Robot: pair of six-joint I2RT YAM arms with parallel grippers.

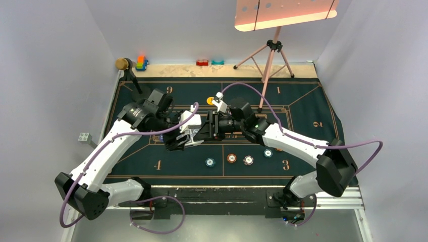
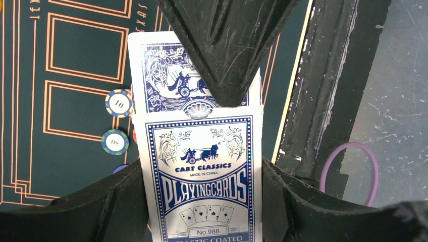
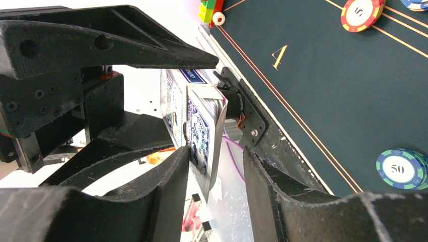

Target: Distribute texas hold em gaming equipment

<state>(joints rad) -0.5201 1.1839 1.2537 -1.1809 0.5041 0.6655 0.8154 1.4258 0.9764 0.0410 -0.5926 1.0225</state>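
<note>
Card pack [image 2: 204,176] sat clamped in left gripper [image 2: 204,212] over mat [image 1: 308,151], steadied for dealing | right gripper [image 3: 217,161] stood half-wide astride protruding card [image 2: 156,70], one pad touching, seemingly unpinched | chips [image 1: 231,158] lay near.

A table [image 1: 176,68] with a pale wooden top carries a dark green mat [image 1: 313,101] that covers nearly all of it. The mat has gold lines, and gold numerals near its edges. On the near half of the mat, four chips lie in a loose row: a teal chip [image 1: 210,162], an orange chip [image 1: 231,158], a white chip [image 1: 248,160] and, slightly farther back, a second teal chip [image 1: 268,153]. A yellow button [image 1: 210,100] lies near the far middle. On the bare strip behind the mat stand small coloured blocks [image 1: 141,62] and a pink tripod [image 1: 267,60], one leg reaching onto the mat.
</note>
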